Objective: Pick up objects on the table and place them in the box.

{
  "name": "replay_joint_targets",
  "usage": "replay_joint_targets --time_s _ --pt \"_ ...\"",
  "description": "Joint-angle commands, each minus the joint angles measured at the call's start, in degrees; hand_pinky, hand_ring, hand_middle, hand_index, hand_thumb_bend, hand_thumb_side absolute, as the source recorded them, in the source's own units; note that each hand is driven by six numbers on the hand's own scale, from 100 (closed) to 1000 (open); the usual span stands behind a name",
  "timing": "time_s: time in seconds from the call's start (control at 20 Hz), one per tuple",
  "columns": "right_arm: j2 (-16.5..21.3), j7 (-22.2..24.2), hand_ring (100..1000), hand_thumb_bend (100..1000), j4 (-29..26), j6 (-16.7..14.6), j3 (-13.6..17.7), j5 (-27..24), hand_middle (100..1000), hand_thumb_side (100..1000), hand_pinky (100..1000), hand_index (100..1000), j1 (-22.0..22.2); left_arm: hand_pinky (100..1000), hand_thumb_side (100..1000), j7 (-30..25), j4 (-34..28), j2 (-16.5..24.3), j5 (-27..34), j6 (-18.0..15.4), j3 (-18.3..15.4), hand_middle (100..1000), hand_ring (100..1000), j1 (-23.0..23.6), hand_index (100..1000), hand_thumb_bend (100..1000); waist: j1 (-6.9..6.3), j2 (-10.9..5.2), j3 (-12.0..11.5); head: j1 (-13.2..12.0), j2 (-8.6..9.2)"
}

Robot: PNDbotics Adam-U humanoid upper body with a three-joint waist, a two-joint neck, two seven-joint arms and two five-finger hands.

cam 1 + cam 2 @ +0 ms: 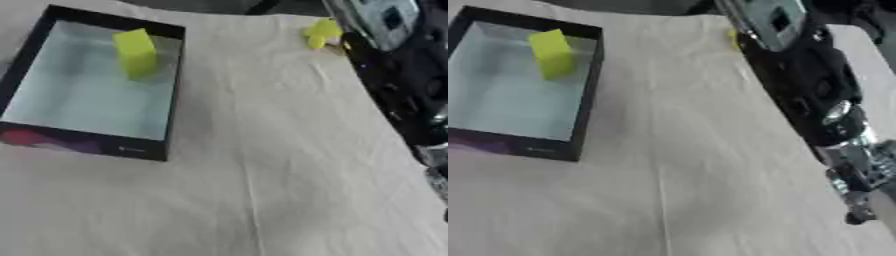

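Observation:
A black-walled box [173, 90] with a pale floor lies at the upper left of the cloth-covered table. Inside it, near the far wall, a yellow block [135, 52] stands upright. A small yellow object [321, 33] rests at the far right of the table. My right arm reaches up along the right edge, and my right hand [355, 46] is well above the table, nearer the camera than that yellow object. The hand neither touches nor holds it. In the right eye view the arm covers nearly all of that object. My left hand shows in neither view.
A beige cloth [262, 165] covers the table, with a fold line running down its middle. My right arm's black and silver links [833, 120] fill the right side. The box's near wall [79, 142] has a purple print.

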State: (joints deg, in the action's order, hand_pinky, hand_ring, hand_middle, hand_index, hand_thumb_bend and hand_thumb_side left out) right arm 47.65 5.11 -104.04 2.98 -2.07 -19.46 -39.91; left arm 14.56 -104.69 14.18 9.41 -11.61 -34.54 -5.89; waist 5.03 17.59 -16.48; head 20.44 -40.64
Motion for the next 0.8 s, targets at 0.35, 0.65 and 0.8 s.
replay_joint_targets --time_s 0.35,0.65,0.8 --pt "11.1 -1.8 1000 100 -4.7 -3.2 5.9 -2.9 1000 294 1000 913 11.0 697 586 -1.6 0.7 2.0 -0.6 -1.0 0.0 722 548 1.3 715 145 -2.11 -1.86 5.6 -7.0 -0.12" --pt "13.3 0.0 1000 100 -3.5 -6.3 6.2 4.0 1000 255 1000 908 17.6 697 596 -2.6 0.6 1.9 -0.6 -0.4 0.6 722 547 0.8 715 147 -2.35 -1.63 9.6 -8.3 0.26" --pt "14.1 1.2 1000 100 -1.4 -8.2 6.7 8.1 1000 267 996 916 20.4 697 599 -3.5 0.5 2.0 -0.4 0.1 1.2 721 546 0.0 714 146 -2.24 -1.41 10.6 -8.4 0.47"
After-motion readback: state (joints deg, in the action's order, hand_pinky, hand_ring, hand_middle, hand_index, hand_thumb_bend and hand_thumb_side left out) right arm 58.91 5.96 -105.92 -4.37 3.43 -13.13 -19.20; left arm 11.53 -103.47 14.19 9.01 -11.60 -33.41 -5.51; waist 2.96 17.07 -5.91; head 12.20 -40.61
